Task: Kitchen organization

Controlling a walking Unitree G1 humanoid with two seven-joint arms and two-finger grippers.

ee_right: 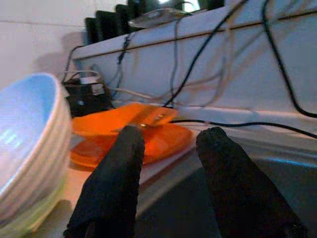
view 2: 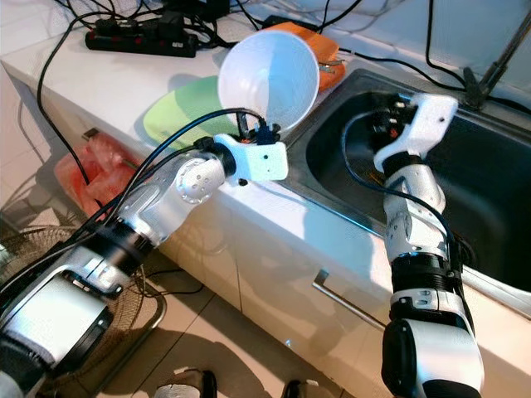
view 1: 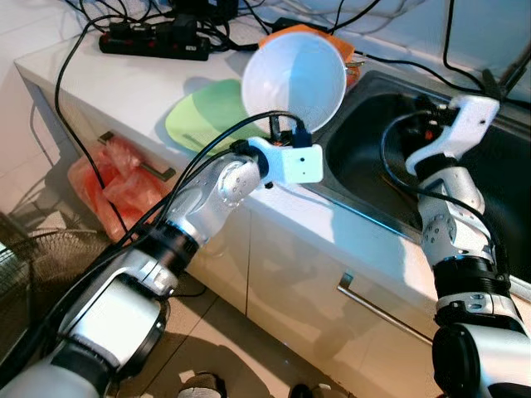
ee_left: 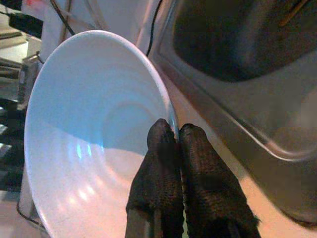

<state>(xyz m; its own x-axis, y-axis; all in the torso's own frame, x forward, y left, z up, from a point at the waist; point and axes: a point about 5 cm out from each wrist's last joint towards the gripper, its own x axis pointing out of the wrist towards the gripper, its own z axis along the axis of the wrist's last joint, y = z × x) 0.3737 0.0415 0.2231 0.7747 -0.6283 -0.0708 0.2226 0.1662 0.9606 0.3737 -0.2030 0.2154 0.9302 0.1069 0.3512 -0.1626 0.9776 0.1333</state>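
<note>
A white bowl (view 1: 294, 79) is held tilted in the air above the counter, just left of the sink (view 1: 365, 178). My left gripper (ee_left: 178, 131) is shut on its rim, one finger inside and one outside. The bowl's hollow (ee_left: 89, 148) faces the wrist camera. My right gripper (ee_right: 171, 134) hangs open over the sink basin with nothing between its fingers. It points toward an orange plate stack (ee_right: 143, 134) at the sink's far corner. The right wrist (view 1: 452, 124) sits above the basin.
A green plate (view 1: 203, 116) lies on the white counter under the bowl. A black power strip (view 1: 153, 41) and several cables run along the back. A red plastic bag (view 1: 116, 186) hangs on the cabinet front, and a floor fan (view 1: 41, 265) stands at the left.
</note>
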